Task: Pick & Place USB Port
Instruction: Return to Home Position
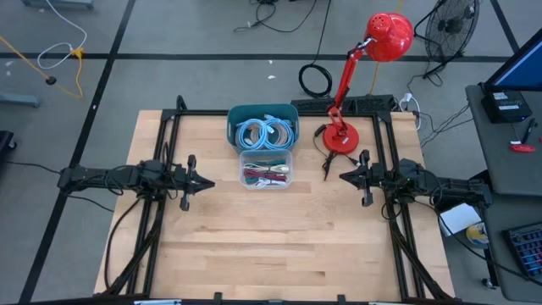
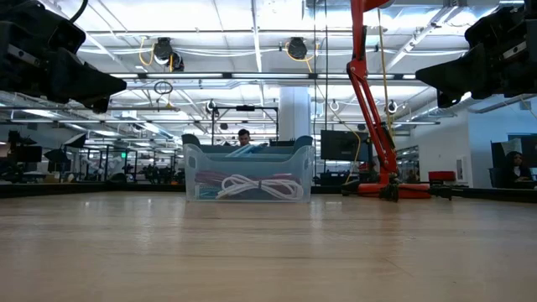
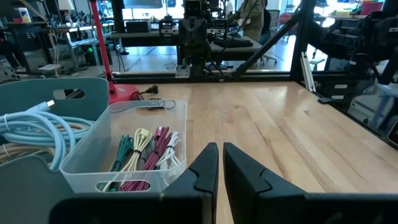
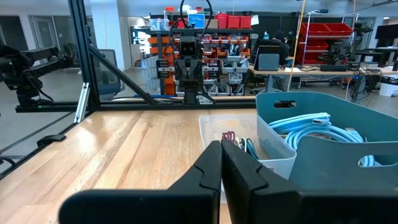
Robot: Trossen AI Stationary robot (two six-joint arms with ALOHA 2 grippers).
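Observation:
A clear plastic bin (image 1: 267, 169) of bundled USB cables in white, green and magenta stands on the table toward the far edge; the bundles (image 3: 146, 151) show in the left wrist view. Behind it a teal bin (image 1: 262, 127) holds coiled light-blue cables (image 4: 317, 127). My left gripper (image 1: 209, 181) hovers left of the clear bin, shut and empty, fingertips (image 3: 221, 149) nearly together. My right gripper (image 1: 342, 176) hovers right of the bin, shut and empty, also seen as (image 4: 221, 148). Both are raised above the table in the low view.
A red desk lamp (image 1: 343, 140) stands on its round base at the table's far right, its arm leaning toward the far edge. A black cable (image 1: 326, 165) lies beside the base. Black frame rails run along both sides. Bare wood fills the table's near half.

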